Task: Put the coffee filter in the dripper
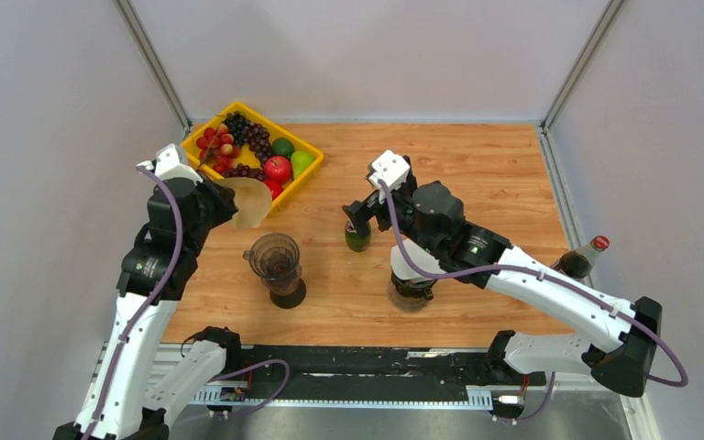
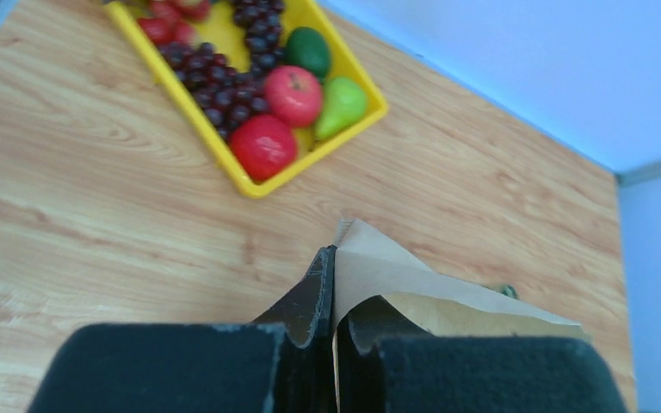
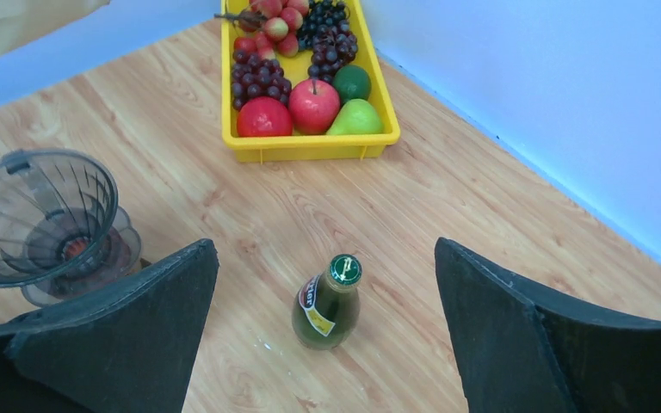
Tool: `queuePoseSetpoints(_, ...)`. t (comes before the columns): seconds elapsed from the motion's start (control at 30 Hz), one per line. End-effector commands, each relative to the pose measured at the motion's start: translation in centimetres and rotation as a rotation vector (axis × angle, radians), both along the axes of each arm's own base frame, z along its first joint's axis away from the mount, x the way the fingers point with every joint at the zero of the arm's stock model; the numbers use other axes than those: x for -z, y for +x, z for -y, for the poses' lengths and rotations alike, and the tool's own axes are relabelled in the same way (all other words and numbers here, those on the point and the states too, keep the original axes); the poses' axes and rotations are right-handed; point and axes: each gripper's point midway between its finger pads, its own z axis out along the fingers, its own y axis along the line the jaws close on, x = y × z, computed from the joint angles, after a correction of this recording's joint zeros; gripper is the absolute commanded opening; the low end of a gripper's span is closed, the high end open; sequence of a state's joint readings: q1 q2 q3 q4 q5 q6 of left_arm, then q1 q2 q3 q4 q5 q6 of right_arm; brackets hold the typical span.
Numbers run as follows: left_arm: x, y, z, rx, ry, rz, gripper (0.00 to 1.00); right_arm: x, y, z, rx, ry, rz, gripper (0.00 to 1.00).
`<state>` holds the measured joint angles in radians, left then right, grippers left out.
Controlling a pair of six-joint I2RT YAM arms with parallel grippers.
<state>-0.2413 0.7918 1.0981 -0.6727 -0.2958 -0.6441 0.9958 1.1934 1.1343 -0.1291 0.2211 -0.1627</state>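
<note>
the left gripper [image 2: 334, 262] is clamped shut on the coffee filter [image 2: 413, 288], its two black fingers pressed together over one edge of the folded tan paper, which fans out past the fingertips. in the top view the filter hangs in the air behind and to the left of the dripper [image 1: 273, 257], apart from it and not yet inside it. the dripper is a clear ribbed cone with its mouth up, standing upright on a dark round base on the wooden table [image 1: 477, 174], and nothing lies in its cone. the right gripper [image 3: 325, 249] is to the right of the dripper with its jaws spread wide and nothing between them; it hangs over a small green bottle [image 3: 327, 301] that stands upright just right of the dripper, cap on, touching neither finger. behind the dripper, toward the far left corner, sits a yellow tray [image 1: 309, 176] holding dark grapes [image 1: 255, 137], a red apple [image 1: 277, 168], a green pear [image 1: 302, 161] and other small fruit. well to the right of the dripper, near the table's right edge, stands a dark bottle with a red cap [image 1: 580, 258], partly hidden behind the right arm.
</note>
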Motion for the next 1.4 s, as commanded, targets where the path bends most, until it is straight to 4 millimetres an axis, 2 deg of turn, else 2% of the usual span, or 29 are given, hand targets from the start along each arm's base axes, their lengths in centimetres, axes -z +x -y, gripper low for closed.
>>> queuePoseSetpoints(0.0,-2.1,-3.0,4.6,0.31,-0.05,-0.03,0.06,-2.9,-0.6,0.6,0.007,0.196,-0.016,1.0)
queuePoseSetpoints(0.13,-0.3,-6.1,7.5,0.529,-0.076,-0.239,0.04,-2.7,-0.9,0.9,-0.008,0.181,0.0,1.0)
queuePoseSetpoints(0.2,1.0,-8.1,8.2,0.596,-0.097,-0.36,0.03,-2.3,-1.0,1.0,-0.011,0.173,-0.001,1.0)
queuePoseSetpoints(0.27,1.7,-8.7,8.4,0.615,-0.108,-0.401,0.03,-2.1,-1.0,1.0,-0.018,0.166,0.0,1.0)
queuePoseSetpoints(0.53,6.5,-9.7,8.8,0.648,-0.135,-0.585,0.03,-1.5,-1.3,1.0,-0.034,0.151,-0.002,1.0)
queuePoseSetpoints(0.67,7.5,-9.5,8.0,0.613,-0.092,-0.625,0.03,-1.3,-1.4,0.9,-0.046,0.146,-0.005,1.0)
queuePoseSetpoints(0.93,8.9,-8.6,6.4,0.53,-0.024,-0.648,0.13,-1.2,-1.5,0.8,-0.054,0.142,-0.004,1.0)
queuePoseSetpoints(1.0,9.1,-8.4,5.9,0.508,-0.003,-0.652,0.2,-1.2,-1.6,0.8,-0.056,0.142,-0.004,1.0)
queuePoseSetpoints(1.1,9.3,-7.9,5.3,0.476,0.024,-0.646,0.37,-1.1,-1.7,0.7,-0.062,0.14,-0.004,1.0)
queuePoseSetpoints(1.17,9.2,-7.8,5.3,0.473,0.028,-0.639,0.44,-1.1,-1.7,0.7,-0.069,0.138,-0.003,1.0)
queuePoseSetpoints(1.27,8.6,-7.6,5.0,0.464,0.039,-0.623,0.58,-1.1,-2.0,0.3,-0.092,0.138,-0.005,1.0)
queuePoseSetpoints(1.37,7.5,-7.4,4.3,0.431,0.064,-0.588,0.65,-1.1,-2.4,-0.4,-0.135,0.139,-0.013,1.0)
